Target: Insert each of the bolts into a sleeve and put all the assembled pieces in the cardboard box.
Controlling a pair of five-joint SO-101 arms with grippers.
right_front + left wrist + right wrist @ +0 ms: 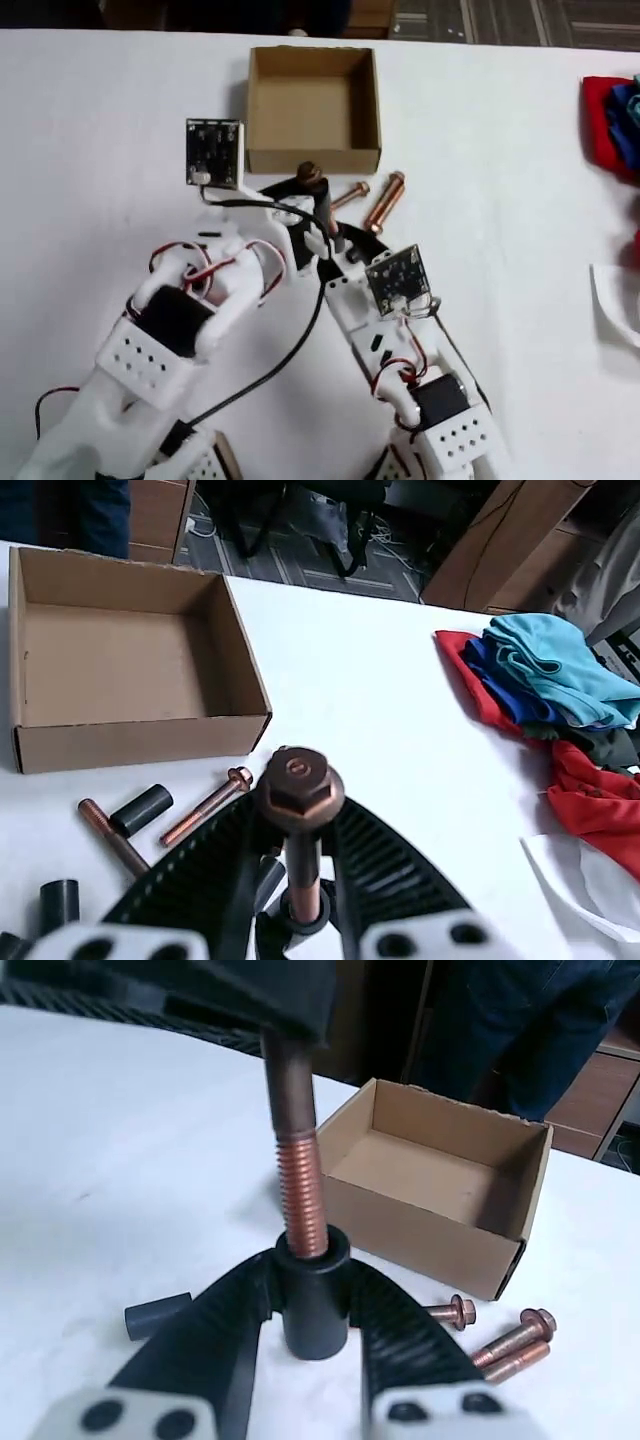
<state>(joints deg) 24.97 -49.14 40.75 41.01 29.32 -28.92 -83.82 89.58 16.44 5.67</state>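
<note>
We are clamping the bolt (pixel 299 780) upright in our left gripper (pixel 297 825), its threaded tip sitting directly above and just inside the sleeve (pixel 314 1310) our right gripper (pixel 312 1282) is pinching.

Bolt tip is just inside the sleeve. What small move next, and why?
Probably lower the left gripper straight down while the right gripper holds the sleeve steady: the bolt stands upright with its tip just in the sleeve's mouth, and most of its thread is exposed above the rim.
</note>
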